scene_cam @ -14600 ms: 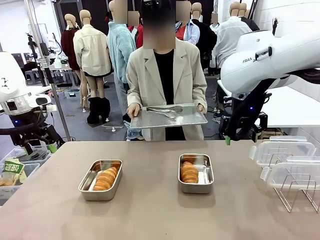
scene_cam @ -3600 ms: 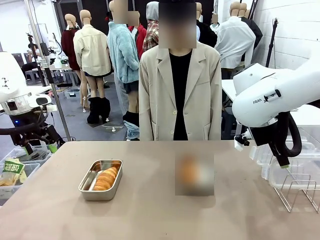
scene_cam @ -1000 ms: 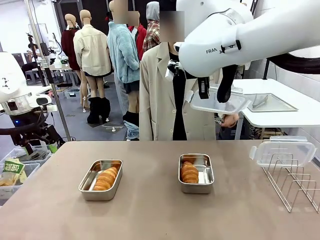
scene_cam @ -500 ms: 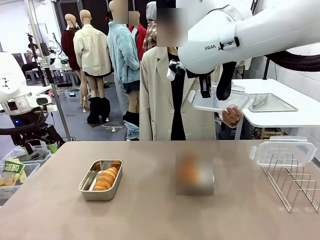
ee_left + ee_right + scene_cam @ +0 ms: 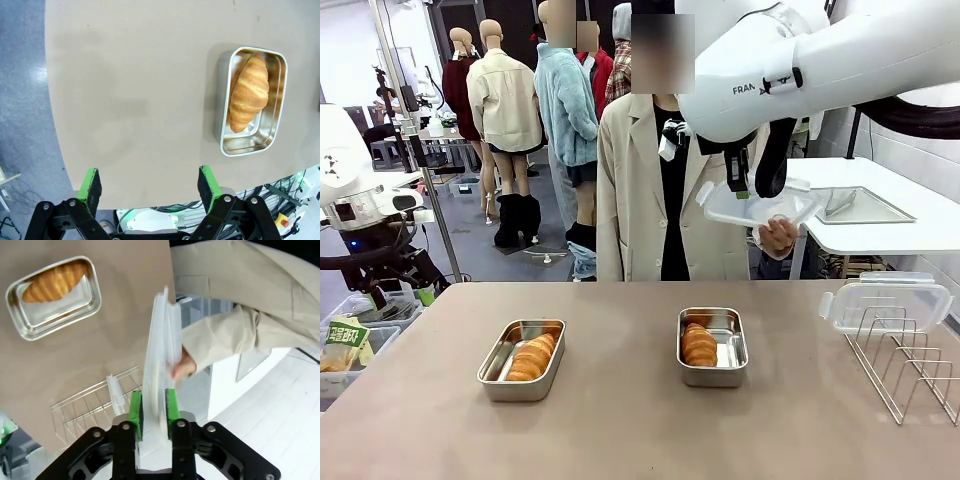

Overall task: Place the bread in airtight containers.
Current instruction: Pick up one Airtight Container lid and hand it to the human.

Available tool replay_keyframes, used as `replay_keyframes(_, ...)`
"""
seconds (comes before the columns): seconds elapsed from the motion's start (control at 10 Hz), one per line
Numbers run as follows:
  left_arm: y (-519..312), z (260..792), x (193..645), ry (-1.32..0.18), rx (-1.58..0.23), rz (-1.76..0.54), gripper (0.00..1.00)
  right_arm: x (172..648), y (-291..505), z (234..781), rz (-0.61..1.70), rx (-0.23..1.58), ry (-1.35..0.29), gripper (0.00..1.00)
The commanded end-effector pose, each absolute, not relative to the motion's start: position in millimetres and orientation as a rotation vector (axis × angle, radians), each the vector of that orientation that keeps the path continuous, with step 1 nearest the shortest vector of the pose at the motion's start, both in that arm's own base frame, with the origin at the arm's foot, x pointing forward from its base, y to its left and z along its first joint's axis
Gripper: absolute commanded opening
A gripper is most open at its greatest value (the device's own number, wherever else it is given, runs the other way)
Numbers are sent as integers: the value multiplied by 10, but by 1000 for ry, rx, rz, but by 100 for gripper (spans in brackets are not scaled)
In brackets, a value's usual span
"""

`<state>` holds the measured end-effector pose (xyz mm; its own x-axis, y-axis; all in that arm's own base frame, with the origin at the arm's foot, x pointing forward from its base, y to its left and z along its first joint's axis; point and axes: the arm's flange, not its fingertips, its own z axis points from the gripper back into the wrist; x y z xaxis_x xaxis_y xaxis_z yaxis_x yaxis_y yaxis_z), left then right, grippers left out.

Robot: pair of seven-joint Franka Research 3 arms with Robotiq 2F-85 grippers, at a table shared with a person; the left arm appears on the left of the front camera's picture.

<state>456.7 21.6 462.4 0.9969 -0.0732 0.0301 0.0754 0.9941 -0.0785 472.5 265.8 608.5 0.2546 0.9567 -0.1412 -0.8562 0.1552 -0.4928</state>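
sitting in the left box (image 5: 520, 392) is one croissant (image 5: 532, 357), in the right box (image 5: 712, 379) the other croissant (image 5: 698, 344); only lidding seems left. the right gripper (image 5: 154, 405) pinches a clear lid (image 5: 160, 340) raised past the table (image 5: 620, 430) far edge, a person's hand (image 5: 184, 365) grasping it too. the left gripper (image 5: 150, 182) hangs spread wide, empty, over the left edge. a spare lid (image 5: 885, 300) lies on the wire rack (image 5: 910, 370) at the right edge; nothing covers the boxes.

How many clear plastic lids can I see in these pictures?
2. One lid is between the right gripper's pads, with a person's hand touching it; the other lid rests on the wire rack.
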Motion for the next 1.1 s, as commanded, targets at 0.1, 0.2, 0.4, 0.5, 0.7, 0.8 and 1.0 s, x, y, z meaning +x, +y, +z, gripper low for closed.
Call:
replay_keyframes(0.1,221,4648,4580,-28,-72,-74,100,4446,2347,6374,1352,-450,-193,100)
replay_keyframes(0.2,221,4648,4580,-28,-72,-74,100,4334,2129,6488,1380,-413,-158,100)
replay_keyframes(0.4,221,4648,4580,-28,-72,-74,100,4258,1778,6582,1397,-343,-76,100)
replay_keyframes(0.5,221,4648,4580,-28,-72,-74,100,4247,1602,6572,1405,-324,-45,100)
replay_keyframes(0.7,221,4648,4580,-28,-72,-74,100,4358,1242,6473,1435,-264,49,100)
replay_keyframes(0.8,221,4648,4580,-28,-72,-74,100,4450,1102,6380,1469,-245,103,100)
replay_keyframes(1.0,221,4648,4580,-28,-72,-74,100,4576,943,6172,1455,-218,145,100)
